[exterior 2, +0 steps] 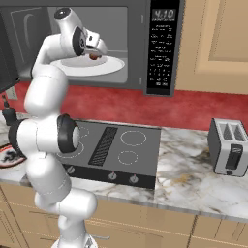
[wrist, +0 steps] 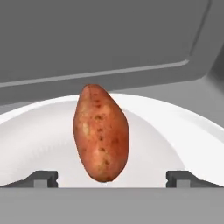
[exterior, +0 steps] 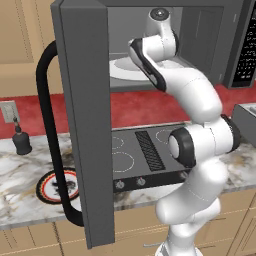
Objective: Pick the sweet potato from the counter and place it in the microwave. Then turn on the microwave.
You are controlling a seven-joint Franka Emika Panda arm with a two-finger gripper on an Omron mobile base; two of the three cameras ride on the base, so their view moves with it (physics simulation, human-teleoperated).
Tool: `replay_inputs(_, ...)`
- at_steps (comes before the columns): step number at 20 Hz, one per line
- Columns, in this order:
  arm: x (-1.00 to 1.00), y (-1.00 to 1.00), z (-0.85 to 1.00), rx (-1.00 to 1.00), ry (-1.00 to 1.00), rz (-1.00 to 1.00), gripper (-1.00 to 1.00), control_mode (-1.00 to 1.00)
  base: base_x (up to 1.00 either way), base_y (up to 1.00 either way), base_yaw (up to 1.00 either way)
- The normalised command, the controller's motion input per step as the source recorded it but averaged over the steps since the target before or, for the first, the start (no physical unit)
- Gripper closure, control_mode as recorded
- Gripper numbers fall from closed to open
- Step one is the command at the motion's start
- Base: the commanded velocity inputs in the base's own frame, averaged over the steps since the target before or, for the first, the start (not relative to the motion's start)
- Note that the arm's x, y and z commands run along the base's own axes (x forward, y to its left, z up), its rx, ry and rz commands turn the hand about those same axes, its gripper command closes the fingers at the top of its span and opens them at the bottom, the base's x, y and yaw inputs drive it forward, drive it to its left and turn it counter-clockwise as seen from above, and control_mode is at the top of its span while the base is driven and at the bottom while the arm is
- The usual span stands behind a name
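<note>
Sweet potato [wrist: 101, 133] on turntable [wrist: 39, 135] inside microwave [exterior 2: 140, 43], above cooktop [exterior 2: 116, 147]

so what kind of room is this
A home kitchen, rendered rather than real: a microwave with its door open above a dark cooktop, a marble-look counter, and a toaster on it.

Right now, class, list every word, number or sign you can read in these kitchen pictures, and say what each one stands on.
"4:10", roughly: pale digits on the display at the top of the microwave control panel; blurred, so the reading is uncertain.
Button labels on the keypad below it: too small to read.
Black pattern on the red-rimmed plate: no legible text.
Toaster: no lettering visible.
</note>
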Motion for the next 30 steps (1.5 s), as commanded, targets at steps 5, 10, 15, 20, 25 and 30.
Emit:
replay_inputs(5, -0.42, 0.00, 0.05, 0.00, -0.25, 0.00, -1.00, -1.00, 0.00, 0.00, 0.00)
replay_inputs(10, -0.81, 0.00, 0.41, 0.00, -0.23, 0.00, -1.00, -1.00, 0.00, 0.00, 0.00)
replay_inputs(15, -1.00, 0.00, 0.86, 0.00, -0.09, -0.01, -1.00, -1.00, 0.00, 0.00, 0.00)
replay_inputs(20, -1.00, 0.00, 0.82, 0.00, 0.00, -0.04, -1.00, -1.00, 0.00, 0.00, 0.00)
replay_inputs(25, -1.00, -0.06, -0.07, -0.02, 0.00, -0.03, -1.00, -1.00, 0.00, 0.00, 0.00)
replay_inputs(30, -0.91, -0.13, -0.77, -0.07, 0.00, -0.04, -1.00, -1.00, 0.00, 0.00, 0.00)
